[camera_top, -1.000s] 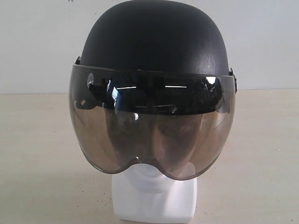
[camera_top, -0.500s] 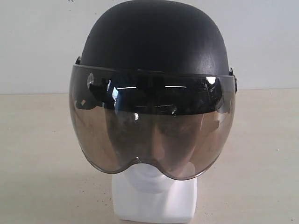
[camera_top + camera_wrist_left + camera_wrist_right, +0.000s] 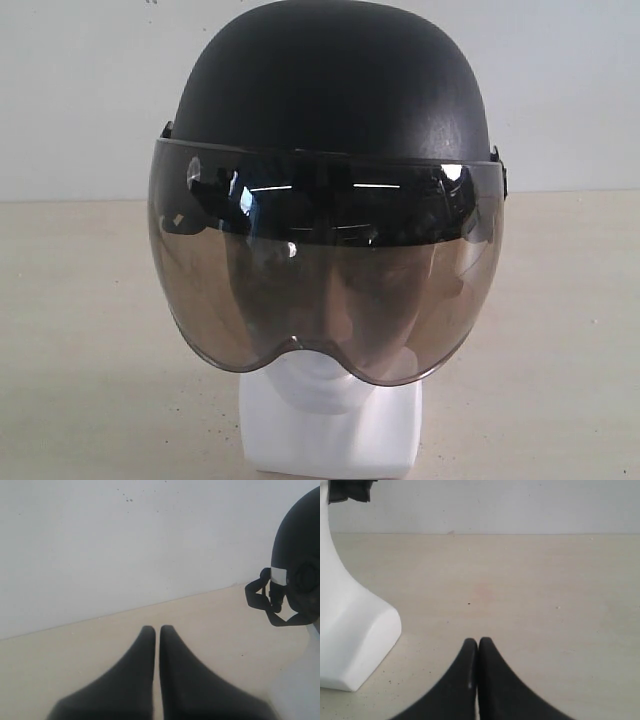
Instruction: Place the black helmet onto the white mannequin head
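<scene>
Black helmet (image 3: 330, 90) sits on the white mannequin head (image 3: 330, 425), mid counter (image 3: 80, 330), w/ visor (image 3: 325, 290) down over the face. Face only dimly readable thru the tint; chin, neck & base show clear below, base cut off by the frame edge. Helmet top cropped too. Strap (image 3: 260, 600) hangs loose at the helmet's side. Left tool (image 3: 157, 630) clenched, empty, well apart from the helmet. Right tool (image 3: 478, 642) clenched on nothing, near the base, not touching.

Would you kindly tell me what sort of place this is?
Probably a lab test bench: plain beige table, blank white wall, and a white mannequin head wearing the black helmet.
</scene>
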Robot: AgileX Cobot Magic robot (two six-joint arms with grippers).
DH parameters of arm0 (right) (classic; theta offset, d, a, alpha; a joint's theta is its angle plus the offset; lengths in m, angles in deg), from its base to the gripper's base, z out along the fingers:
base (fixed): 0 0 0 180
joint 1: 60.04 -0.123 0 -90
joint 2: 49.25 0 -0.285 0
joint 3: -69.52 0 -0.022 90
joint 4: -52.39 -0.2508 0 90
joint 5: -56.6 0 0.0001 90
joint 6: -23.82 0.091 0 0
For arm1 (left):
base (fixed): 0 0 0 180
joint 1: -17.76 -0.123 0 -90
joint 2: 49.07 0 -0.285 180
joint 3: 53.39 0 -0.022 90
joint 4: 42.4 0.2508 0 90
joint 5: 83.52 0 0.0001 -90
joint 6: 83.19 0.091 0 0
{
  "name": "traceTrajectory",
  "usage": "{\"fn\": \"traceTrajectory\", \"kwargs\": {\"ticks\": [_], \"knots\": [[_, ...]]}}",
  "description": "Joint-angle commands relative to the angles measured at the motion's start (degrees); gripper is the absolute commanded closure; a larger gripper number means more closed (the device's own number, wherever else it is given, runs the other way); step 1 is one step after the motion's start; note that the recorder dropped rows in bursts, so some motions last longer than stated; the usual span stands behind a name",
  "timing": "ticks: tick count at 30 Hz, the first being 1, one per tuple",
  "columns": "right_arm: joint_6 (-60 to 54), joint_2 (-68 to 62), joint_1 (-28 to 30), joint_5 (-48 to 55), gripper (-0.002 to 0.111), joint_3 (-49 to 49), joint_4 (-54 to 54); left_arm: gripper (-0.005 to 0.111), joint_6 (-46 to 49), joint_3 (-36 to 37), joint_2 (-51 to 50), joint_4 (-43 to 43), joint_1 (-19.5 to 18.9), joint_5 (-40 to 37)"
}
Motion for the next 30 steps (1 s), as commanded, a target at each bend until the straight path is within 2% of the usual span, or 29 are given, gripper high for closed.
{"fn": "traceTrajectory", "kwargs": {"ticks": [1,9,16,30], "knots": [[0.7,0.2,0.5,0.5,0.109,0.0,0.8,0.102,-0.4,0.2,0.3,0.3,-0.2,0.3],[0.7,0.0,0.7,0.7,0.109,0.0,4.7,0.102,-0.4,0.2,0.3,0.3,-0.2,0.3],[0.7,0.0,9.7,0.7,0.109,0.0,4.5,0.102,-0.4,0.2,0.3,0.3,-0.2,0.3],[0.7,0.0,10.2,0.7,0.109,0.0,4.5,0.102,-0.4,0.2,0.3,0.3,-0.2,0.3]]}}
